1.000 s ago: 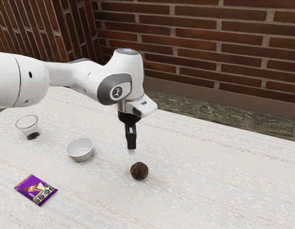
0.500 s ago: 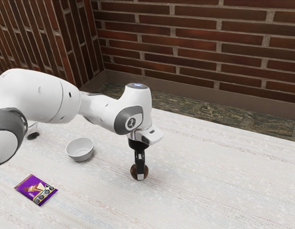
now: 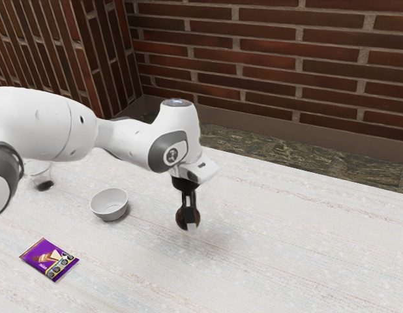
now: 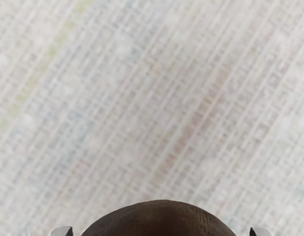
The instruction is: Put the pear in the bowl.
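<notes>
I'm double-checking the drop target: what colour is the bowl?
The bowl is plain light grey, nearly white inside; the exterior view shows it best.

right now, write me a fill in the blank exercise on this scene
The pincer is shut on the ____.
The bowl has ____ in it.
The main colour of the packet is ____.
Of the bowl and the glass, the one nearer the pincer is the ____.

Missing words: pear; nothing; purple; bowl.
</notes>
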Tool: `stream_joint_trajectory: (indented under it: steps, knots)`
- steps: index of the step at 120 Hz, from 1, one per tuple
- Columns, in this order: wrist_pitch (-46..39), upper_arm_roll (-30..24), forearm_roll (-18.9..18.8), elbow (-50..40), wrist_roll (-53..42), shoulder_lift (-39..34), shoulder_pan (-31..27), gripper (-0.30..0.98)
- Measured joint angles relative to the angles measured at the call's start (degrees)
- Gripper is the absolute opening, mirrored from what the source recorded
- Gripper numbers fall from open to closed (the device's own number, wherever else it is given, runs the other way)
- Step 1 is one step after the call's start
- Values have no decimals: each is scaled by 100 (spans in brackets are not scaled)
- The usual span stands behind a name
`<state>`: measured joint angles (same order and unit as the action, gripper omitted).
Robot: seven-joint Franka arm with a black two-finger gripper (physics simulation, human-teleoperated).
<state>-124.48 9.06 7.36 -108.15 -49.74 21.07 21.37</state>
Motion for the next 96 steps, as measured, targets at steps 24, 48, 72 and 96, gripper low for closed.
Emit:
stream_joint_trajectory:
  steps: [24, 48, 72, 96]
  knots:
    - [381, 72, -134, -361, -196, -1023, -902, 30]
    - [728, 74, -395, -624, -449, -1291, -1901, 30]
    - [855, 340, -612, -144, -718, -510, -2123, 30]
    - [903, 357, -598, 6, -921, -85, -2039, 42]
